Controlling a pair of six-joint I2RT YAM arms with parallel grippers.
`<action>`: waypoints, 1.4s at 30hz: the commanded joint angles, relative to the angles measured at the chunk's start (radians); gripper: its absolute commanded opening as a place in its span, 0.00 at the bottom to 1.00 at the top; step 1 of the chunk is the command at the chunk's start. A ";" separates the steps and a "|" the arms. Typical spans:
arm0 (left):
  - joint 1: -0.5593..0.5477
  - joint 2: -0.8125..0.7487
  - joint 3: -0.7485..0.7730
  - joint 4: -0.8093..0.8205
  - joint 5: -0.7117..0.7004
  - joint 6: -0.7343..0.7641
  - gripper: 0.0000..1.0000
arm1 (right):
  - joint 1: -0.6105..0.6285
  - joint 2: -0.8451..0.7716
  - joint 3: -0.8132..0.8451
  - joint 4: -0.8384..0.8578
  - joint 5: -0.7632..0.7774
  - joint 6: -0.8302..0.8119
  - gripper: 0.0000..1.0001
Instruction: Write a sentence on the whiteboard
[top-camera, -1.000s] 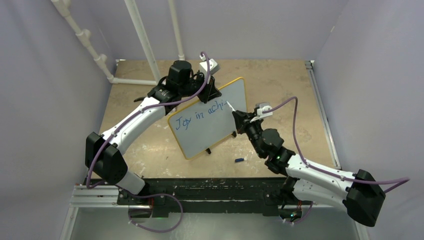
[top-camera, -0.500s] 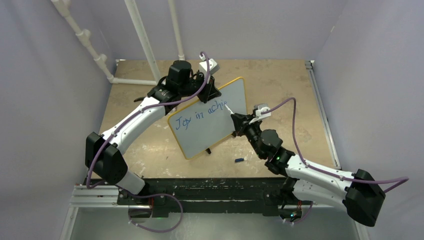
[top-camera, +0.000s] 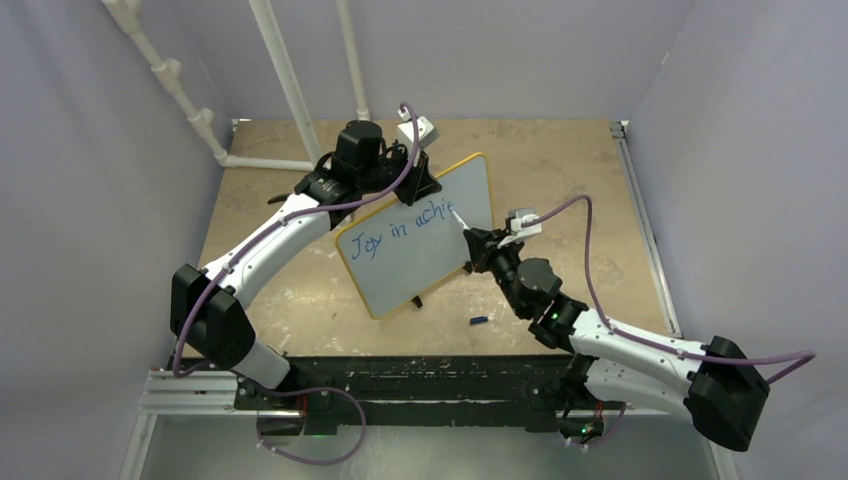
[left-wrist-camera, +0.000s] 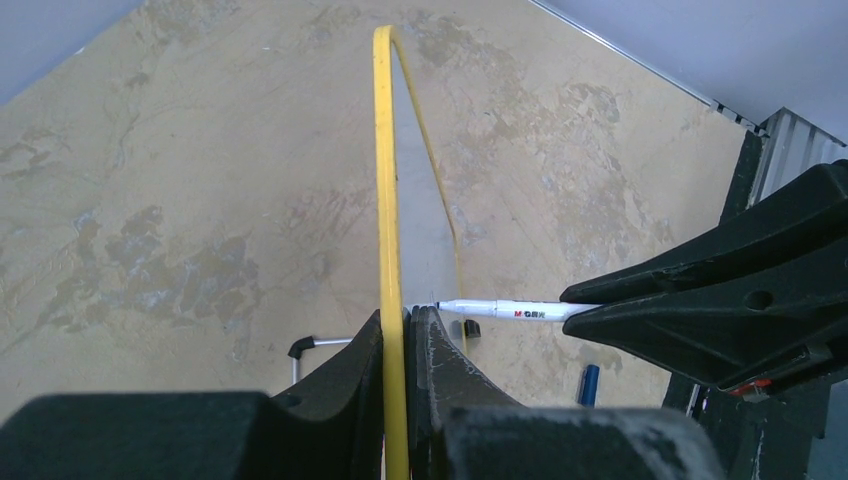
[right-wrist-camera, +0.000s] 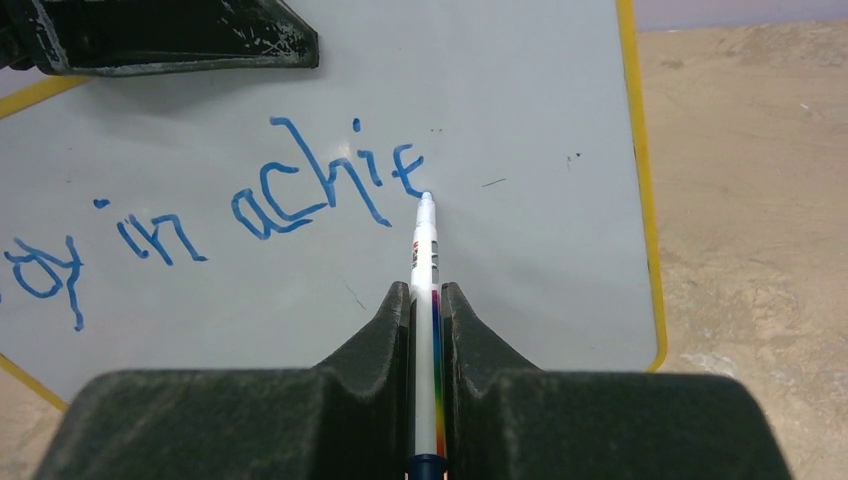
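— How far along am I?
— Your blue handwritten sentence (right-wrist-camera: 322, 182) reads "Joy in achie" on the small yellow-rimmed whiteboard (right-wrist-camera: 540, 250), mid-table. That word looks unfinished.
— My jaws?
— Left gripper (left-wrist-camera: 398, 322) pinches the board's rim. Right gripper (right-wrist-camera: 427, 292) squeezes the thin white marker (right-wrist-camera: 425, 250).

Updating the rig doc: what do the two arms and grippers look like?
Both the left arm and right arm have white link shells, bulky black joints and a purple cable looped along them. The left gripper and right gripper have black wedge-shaped fingers, scuffed pale at the edges.
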 joint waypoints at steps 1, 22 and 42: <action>0.002 -0.017 -0.007 0.012 0.006 0.058 0.00 | -0.005 0.020 0.057 0.003 0.056 -0.015 0.00; 0.001 -0.020 -0.006 0.011 0.007 0.056 0.00 | -0.005 -0.059 0.055 0.035 0.012 -0.055 0.00; 0.002 -0.018 -0.008 0.011 0.007 0.056 0.00 | -0.005 0.006 0.070 0.074 0.001 -0.060 0.00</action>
